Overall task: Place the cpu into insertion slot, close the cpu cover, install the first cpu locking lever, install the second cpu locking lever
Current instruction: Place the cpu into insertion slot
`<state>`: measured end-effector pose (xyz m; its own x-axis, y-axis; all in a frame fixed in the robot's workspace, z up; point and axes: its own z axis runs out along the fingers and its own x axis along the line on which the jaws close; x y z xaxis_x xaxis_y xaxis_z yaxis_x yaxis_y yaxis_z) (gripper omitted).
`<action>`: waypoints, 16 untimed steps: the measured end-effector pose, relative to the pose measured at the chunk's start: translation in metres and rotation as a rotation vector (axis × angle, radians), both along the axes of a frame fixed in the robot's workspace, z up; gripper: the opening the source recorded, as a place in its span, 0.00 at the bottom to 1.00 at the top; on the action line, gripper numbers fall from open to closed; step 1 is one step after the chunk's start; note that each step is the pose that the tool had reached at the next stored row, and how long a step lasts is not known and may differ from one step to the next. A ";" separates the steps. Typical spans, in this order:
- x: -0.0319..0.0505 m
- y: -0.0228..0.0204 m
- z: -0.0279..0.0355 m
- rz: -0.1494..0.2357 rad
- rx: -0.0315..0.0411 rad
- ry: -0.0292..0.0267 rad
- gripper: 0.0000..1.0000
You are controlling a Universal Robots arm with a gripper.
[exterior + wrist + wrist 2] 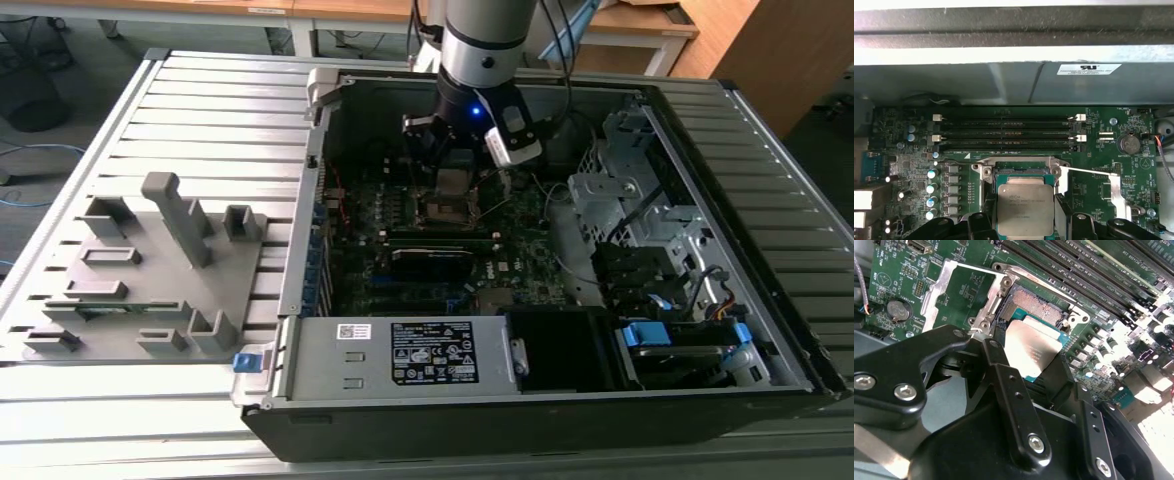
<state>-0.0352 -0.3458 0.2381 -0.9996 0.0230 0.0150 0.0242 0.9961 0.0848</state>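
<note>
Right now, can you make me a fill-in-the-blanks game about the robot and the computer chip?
1. The small flat square grey chip is gripped between the robot's black ___.
2. The thin silvery square metal cover frame is flipped ___, beside the dark square socket.
3. The round silver coin battery sits on a ___ circuit board.
Missing words: jaws; open; green.
</note>
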 end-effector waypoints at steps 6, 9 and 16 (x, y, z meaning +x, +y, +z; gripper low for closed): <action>0.0000 0.0000 -0.0012 0.000 -0.0003 0.0001 0.54; 0.0000 0.0000 -0.0024 0.000 0.0003 -0.0002 0.54; -0.0001 0.0000 -0.0053 0.000 -0.0004 0.0001 0.54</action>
<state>-0.0352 -0.3459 0.2328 -0.9996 0.0230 0.0152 0.0242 0.9961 0.0844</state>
